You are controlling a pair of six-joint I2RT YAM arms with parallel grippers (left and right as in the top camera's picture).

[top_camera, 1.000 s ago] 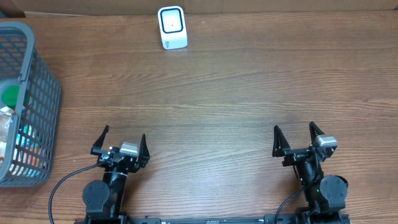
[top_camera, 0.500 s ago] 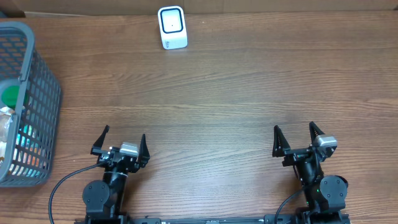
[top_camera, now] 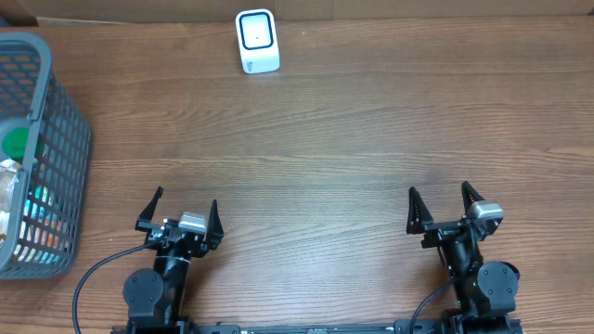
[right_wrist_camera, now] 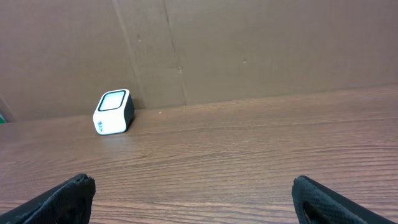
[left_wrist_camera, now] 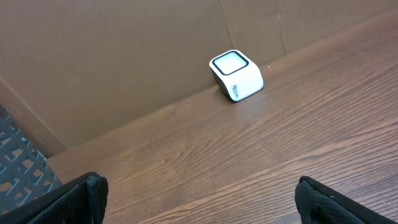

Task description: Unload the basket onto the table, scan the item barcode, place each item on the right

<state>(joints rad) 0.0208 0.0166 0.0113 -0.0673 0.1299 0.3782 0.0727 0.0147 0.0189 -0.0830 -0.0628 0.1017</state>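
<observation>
Scanner at far edge of wood table, cardboard wall behind; left fingers & right fingers wide, empty.

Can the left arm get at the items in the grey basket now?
Probably yes: the left claw is open and empty, the basket is open on top, and nothing stands between them.

scanner at far edge of table (just before the wall), basket at left edge, items inside it
</observation>
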